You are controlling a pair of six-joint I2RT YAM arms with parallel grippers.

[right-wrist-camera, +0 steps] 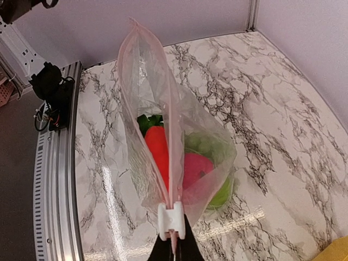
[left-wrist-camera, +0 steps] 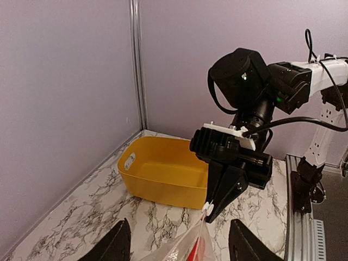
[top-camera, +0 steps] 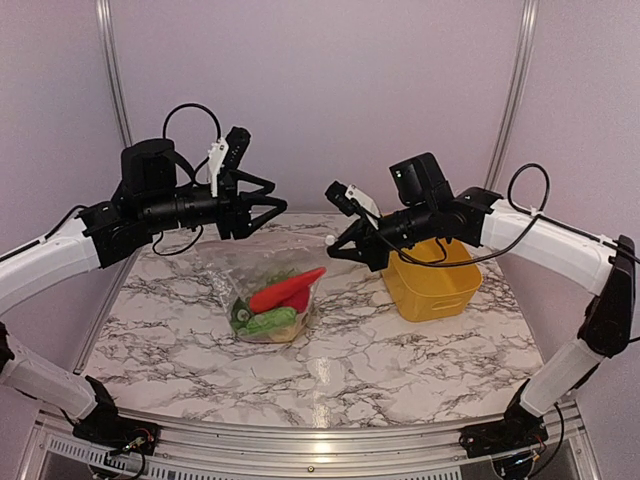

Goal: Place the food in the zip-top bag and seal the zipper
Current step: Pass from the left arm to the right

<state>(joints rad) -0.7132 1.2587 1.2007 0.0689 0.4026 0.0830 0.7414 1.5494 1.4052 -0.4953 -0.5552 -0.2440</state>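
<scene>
While the right fingers (right-wrist-camera: 188, 253) pinch the zipper (right-wrist-camera: 173, 179), the zip-top bag (top-camera: 250, 275) — food (top-camera: 285, 293) inside — sags onto the desk (top-camera: 400, 370); left fingers (left-wrist-camera: 117, 244) gape wide, holding nothing.

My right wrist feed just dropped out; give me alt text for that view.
The right gripper pinches the zipper at its white slider, with the zip-top bag stretching away from the camera above the marble table. Inside are a long red-orange piece, a pink-red piece and green food.

no legible text.
</scene>
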